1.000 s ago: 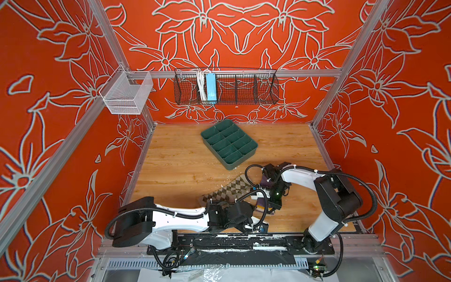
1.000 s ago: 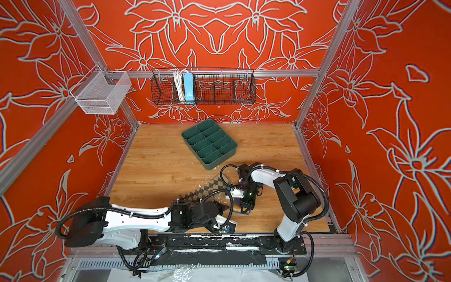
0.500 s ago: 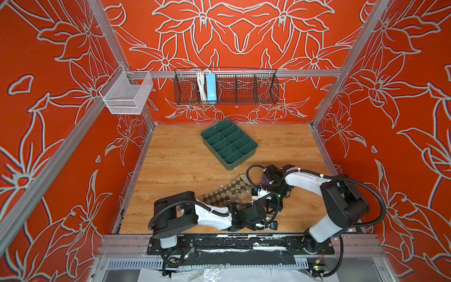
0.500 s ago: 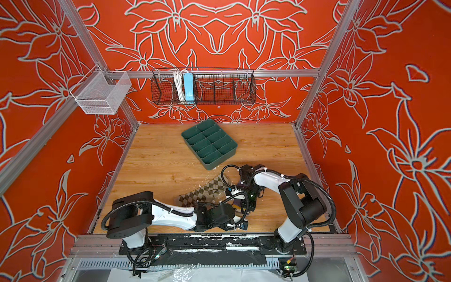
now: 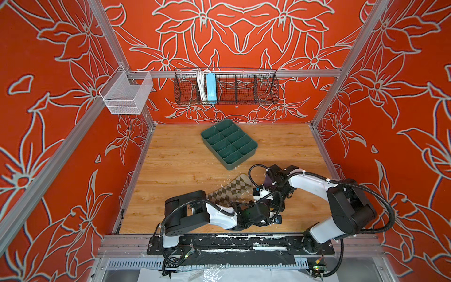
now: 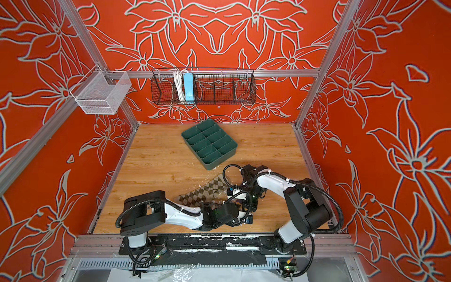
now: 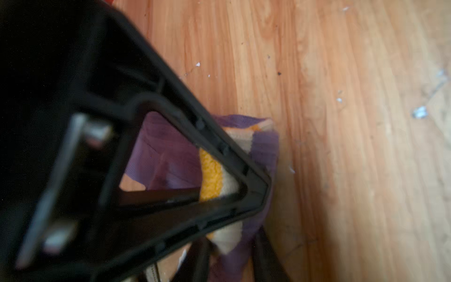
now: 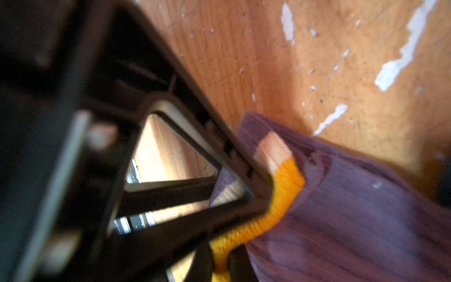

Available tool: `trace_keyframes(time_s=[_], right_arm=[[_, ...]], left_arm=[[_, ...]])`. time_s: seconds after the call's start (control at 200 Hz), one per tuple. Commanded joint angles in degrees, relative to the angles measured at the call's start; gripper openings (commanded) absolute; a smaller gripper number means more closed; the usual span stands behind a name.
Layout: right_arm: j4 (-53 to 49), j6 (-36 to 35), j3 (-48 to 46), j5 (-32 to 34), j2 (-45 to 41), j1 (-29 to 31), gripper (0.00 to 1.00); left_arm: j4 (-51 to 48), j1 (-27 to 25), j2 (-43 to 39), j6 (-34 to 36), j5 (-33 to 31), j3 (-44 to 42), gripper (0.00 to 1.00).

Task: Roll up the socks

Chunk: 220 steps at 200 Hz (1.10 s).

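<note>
The purple sock lay bunched on the near right part of the wooden table, its yellow-orange cuff creased. The right fingers were closed on that cuff, the band bent round their tip. The left fingers sat over the same cuff; one finger hid the other, so I could not tell whether they had clamped the cloth. In both top views the left arm and the right arm met low over the sock and hid nearly all of it. Close by, partly under the left arm, the beige argyle sock lay flat and unrolled. A green divided tray stood further back.

The step looked like fixing a two-point hold on the cuff to begin the roll. Done well, both holds would sit on the cuff edge, somewhat apart, keeping the cloth taut. The turn would be even and tight, clear of the argyle sock.
</note>
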Motion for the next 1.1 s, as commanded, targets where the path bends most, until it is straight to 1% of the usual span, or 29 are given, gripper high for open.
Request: trace_keyframes(time_s=[0.0, 0.075, 0.185, 0.24, 0.335, 0.4, 0.59, 0.671, 0.711, 0.736, 0.796, 0.826, 0.831, 0.841, 0.846, 0.856, 0.891, 0.896, 0.901, 0.931, 0.971, 1.001, 1.041, 1.096], right_arm=[[-1.30, -0.12, -0.84, -0.79, -1.05, 0.10, 0.00], [-0.44, 0.62, -1.28, 0.29, -1.45, 0.11, 0.00], [1.11, 2.65, -1.97, 3.57, -3.15, 0.11, 0.17], [1.70, 3.25, -2.33, 5.29, -5.38, 0.09, 0.23], [1.99, 3.18, -3.31, 8.93, -9.64, -0.19, 0.26], [1.33, 2.69, -4.07, 11.93, -12.73, -1.04, 0.33], [0.86, 2.07, -4.33, 17.37, -19.93, -4.78, 0.35], [4.33, 4.63, -3.90, 20.86, -23.00, -7.27, 0.37], [7.45, 7.95, -3.42, 23.52, -24.22, -8.68, 0.42], [9.56, 10.79, -3.03, 26.40, -24.85, -9.18, 0.46], [14.47, 18.38, -1.16, 33.50, -25.54, -9.99, 0.50], [15.50, 24.35, 0.46, 37.14, -25.34, -10.08, 0.52], [15.54, 26.28, 1.11, 38.17, -25.21, -10.08, 0.53], [15.54, 27.28, 1.50, 38.61, -25.13, -10.08, 0.53], [15.29, 29.30, 2.27, 39.49, -25.01, -10.08, 0.54], [15.14, 30.23, 2.65, 39.88, -24.90, -10.08, 0.54], [13.47, 36.87, 5.66, 41.55, -23.92, -10.08, 0.53], [12.73, 38.75, 6.48, 41.72, -23.63, -10.08, 0.53], [12.73, 38.75, 6.48, 41.72, -23.63, -10.08, 0.53], [10.22, 44.18, 8.87, 41.11, -22.53, -10.08, 0.51], [6.65, 50.62, 12.19, 38.68, -20.87, -10.09, 0.52], [3.79, 56.80, 13.72, 36.99, -19.47, -10.08, 0.52], [1.53, 62.50, 15.09, 36.46, -18.20, -10.08, 0.52], [-1.43, 66.65, 16.76, 33.03, -16.49, -10.08, 0.53]], left_arm=[[-5.79, 0.63, 1.16, -1.33, 0.54, 1.94, 0.08], [-9.63, 0.68, 0.49, -2.37, 1.75, 3.00, 0.04], [-15.60, 0.75, 0.17, -3.63, 4.44, 4.16, 0.01], [-17.02, 0.77, 0.06, -4.10, 5.59, 4.03, 0.00], [-18.26, 0.77, -0.17, -4.69, 6.85, 3.54, 0.00], [-18.89, 0.77, -0.18, -4.95, 7.46, 3.54, 0.00], [-20.91, 0.77, -0.24, -4.96, 8.63, 4.44, 0.00], [-22.21, 0.77, -0.59, -4.96, 8.97, 4.94, 0.00], [-23.06, 0.77, -0.86, -4.96, 9.42, 5.15, 0.00], [-23.59, 0.77, -0.91, -5.01, 9.79, 5.35, 0.00], [-24.50, 0.77, -0.97, -5.22, 10.19, 5.55, 0.01], [-24.72, 0.77, -0.90, -5.39, 10.37, 5.64, 0.01], [-24.73, 0.77, -0.89, -5.44, 10.42, 5.64, 0.01], [-24.85, 0.77, -0.85, -5.54, 10.46, 5.71, 0.01], [-24.88, 0.77, -0.78, -5.56, 10.47, 5.72, 0.01], [-24.89, 0.77, -0.71, -5.64, 10.47, 5.73, 0.01], [-24.99, 0.77, -0.43, -5.96, 10.48, 5.88, 0.01], [-25.04, 0.77, -0.39, -6.03, 10.48, 5.89, 0.01], [-25.11, 0.77, -0.38, -6.07, 10.48, 5.94, 0.01], [-25.17, 0.77, -0.21, -6.47, 10.63, 6.11, 0.01], [-25.44, 0.77, 0.05, -6.99, 10.87, 6.41, 0.01], [-25.67, 0.77, 0.11, -7.48, 11.11, 6.72, 0.01], [-26.18, 0.77, 0.17, -8.17, 11.59, 7.11, 0.01], [-26.79, 0.77, 0.34, -8.81, 12.34, 7.71, 0.01]])
